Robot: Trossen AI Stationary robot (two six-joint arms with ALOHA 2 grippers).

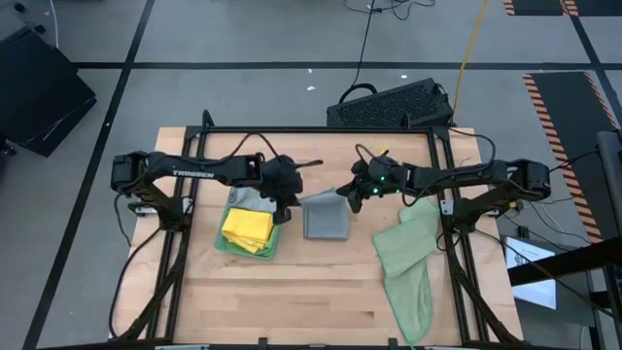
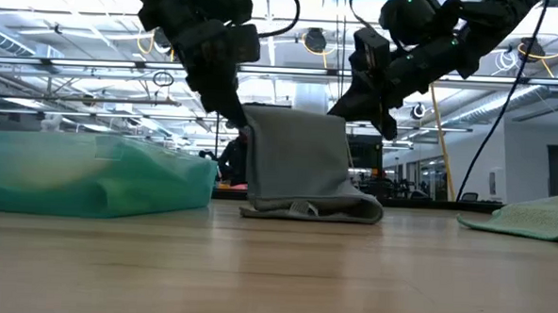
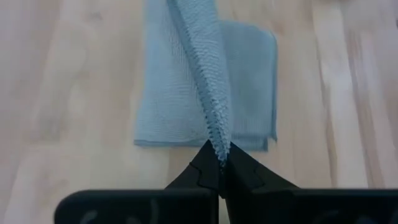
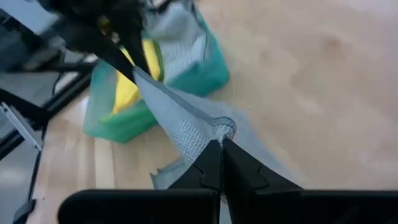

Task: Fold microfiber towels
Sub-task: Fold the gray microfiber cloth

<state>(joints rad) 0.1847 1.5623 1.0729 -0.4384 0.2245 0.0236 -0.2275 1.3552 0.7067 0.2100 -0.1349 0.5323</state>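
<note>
A pale wooden counter [image 1: 321, 292] fills the middle of the high view, framed by dark rails and standing on a grey floor [image 1: 243, 39] crossed by dark lines. A black speckled case sits on the floor beyond the counter's upper edge, right of centre, and orange-and-black hazard tape [image 1: 564, 107] marks the floor at the upper right. In the low view the room behind is a large hall with white ceiling trusses and rows of lights.

The grey towel [image 1: 326, 218] lies at the centre of the high view, partly on the counter, with one edge lifted between the two arms. The left hand [image 1: 285, 199], just left of centre, is pressed together, pinching one raised corner of it; the right hand [image 1: 348, 197], just right of centre, pinches the other.

Left of centre sits a teal green bin, with a folded yellow towel inside it. At the lower right, a pale sage green towel [image 1: 408, 262] lies crumpled near the counter's edge
</note>
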